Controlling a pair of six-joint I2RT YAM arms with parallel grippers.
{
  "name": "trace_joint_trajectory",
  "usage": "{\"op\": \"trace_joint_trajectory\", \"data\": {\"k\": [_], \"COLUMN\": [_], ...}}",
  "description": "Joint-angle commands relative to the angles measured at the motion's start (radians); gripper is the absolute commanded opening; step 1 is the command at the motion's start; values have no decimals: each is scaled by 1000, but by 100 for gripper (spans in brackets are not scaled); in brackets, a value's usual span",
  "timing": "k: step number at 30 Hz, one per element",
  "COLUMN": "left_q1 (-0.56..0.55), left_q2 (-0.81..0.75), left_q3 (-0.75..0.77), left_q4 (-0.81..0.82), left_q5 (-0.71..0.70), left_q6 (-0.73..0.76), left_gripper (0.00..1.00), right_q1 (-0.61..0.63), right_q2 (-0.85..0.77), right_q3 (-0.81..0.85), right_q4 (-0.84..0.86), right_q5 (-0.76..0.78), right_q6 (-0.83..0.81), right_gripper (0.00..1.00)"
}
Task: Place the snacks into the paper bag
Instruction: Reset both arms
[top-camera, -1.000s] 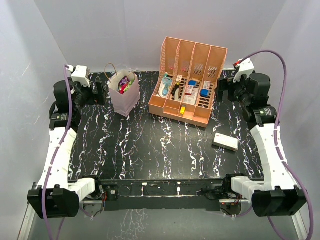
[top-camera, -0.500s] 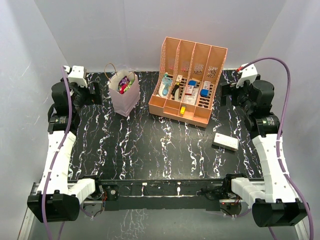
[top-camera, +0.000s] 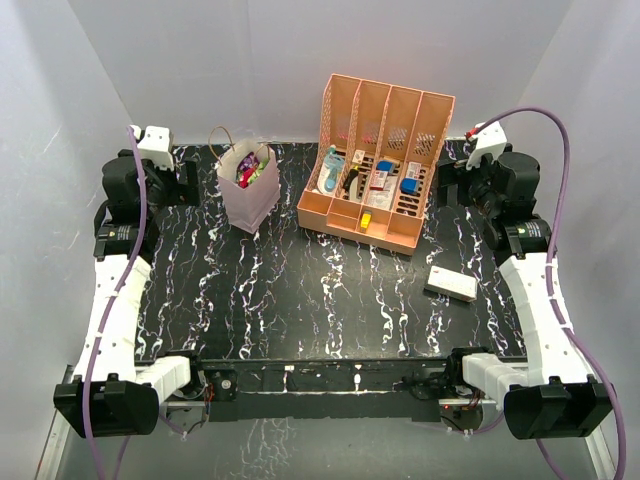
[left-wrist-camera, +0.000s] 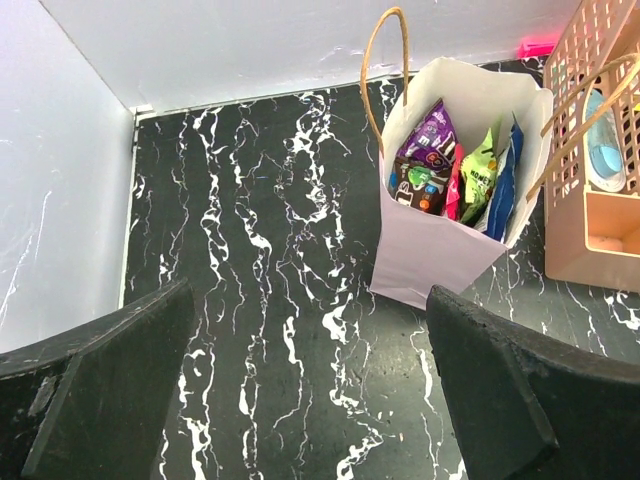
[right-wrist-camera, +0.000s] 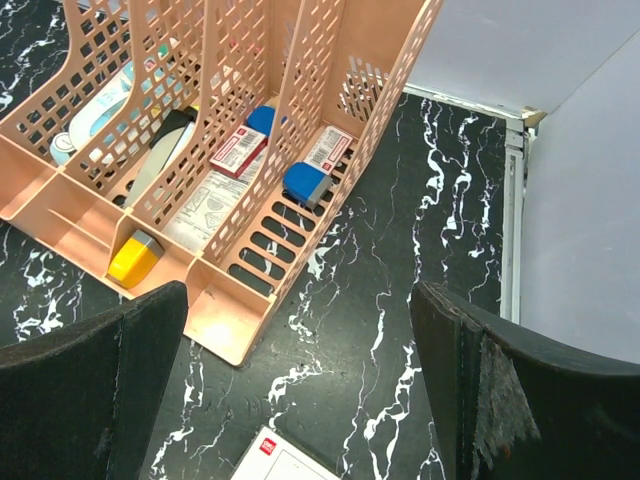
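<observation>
The pale pink-lilac paper bag (top-camera: 249, 197) stands upright at the back left of the table, with several snacks (top-camera: 250, 172) inside it. In the left wrist view the bag (left-wrist-camera: 430, 255) holds purple, green, pink and blue packets (left-wrist-camera: 425, 160). My left gripper (top-camera: 188, 184) is open and empty, raised to the left of the bag. My right gripper (top-camera: 445, 183) is open and empty, raised to the right of the rack. Both pairs of jaws stand wide apart with only table between them.
A peach slotted rack (top-camera: 378, 175) with bottles and cartons stands at the back centre; it also shows in the right wrist view (right-wrist-camera: 200, 150). A white rectangular box (top-camera: 450, 284) lies at the right. Walls enclose the table on three sides.
Both arms have shifted slightly: the left wrist drew back and to the left from the bag, the right wrist swung out and returned. The bag and rack have not moved.
</observation>
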Motion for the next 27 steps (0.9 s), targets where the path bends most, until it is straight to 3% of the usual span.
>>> {"op": "trace_joint_trajectory", "data": {"k": [1,27], "left_q1": [6,4], "left_q2": [-3,-47], "left_q3": [43,37], "left_q4": [-5,-37], "left_q5": [-22,51], "left_q6": [10,-47], "left_gripper": [99,98], "right_q1": [-7,-7], "right_q2": [-18,-63], "right_q3": [50,26], "right_q4": [52,9], "right_q5": [-25,-52], "right_q6": [7,16], "right_gripper": [98,98]}}
